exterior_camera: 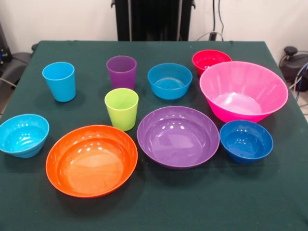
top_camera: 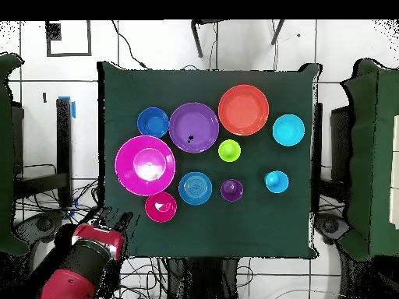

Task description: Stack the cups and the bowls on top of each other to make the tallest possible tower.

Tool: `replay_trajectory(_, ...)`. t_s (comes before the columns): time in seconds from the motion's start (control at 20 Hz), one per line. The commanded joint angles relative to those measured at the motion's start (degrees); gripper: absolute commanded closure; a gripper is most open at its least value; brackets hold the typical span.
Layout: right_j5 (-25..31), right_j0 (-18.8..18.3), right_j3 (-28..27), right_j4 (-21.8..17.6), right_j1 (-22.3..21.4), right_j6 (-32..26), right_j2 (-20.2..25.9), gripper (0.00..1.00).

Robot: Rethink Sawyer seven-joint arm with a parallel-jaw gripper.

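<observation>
The pink bowl hides part of the red bowl behind it in the front view, and the arm shows overhead with its gripper.
</observation>
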Motion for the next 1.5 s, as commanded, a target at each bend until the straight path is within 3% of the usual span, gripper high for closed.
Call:
replay_trajectory(0.05,-2.7,-7.3,4.2,-5.3,-2.3,0.7,4.2,0.00)
replay_trajectory(0.25,-3.5,-19.1,9.9,-8.8,-11.8,-9.0,11.2,0.00)
replay_trajectory(0.45,-6.1,-24.9,12.7,-12.3,-14.4,-8.4,15.9,0.00)
replay_trajectory(0.75,-5.4,-26.2,12.3,-15.7,-15.2,-5.3,17.8,0.00)
replay_trajectory(1.05,-2.9,-29.4,12.7,-16.6,-17.9,-6.6,21.2,0.00)
replay_trajectory(1.5,-1.4,-30.9,12.7,-18.5,-19.0,-4.9,23.3,0.00)
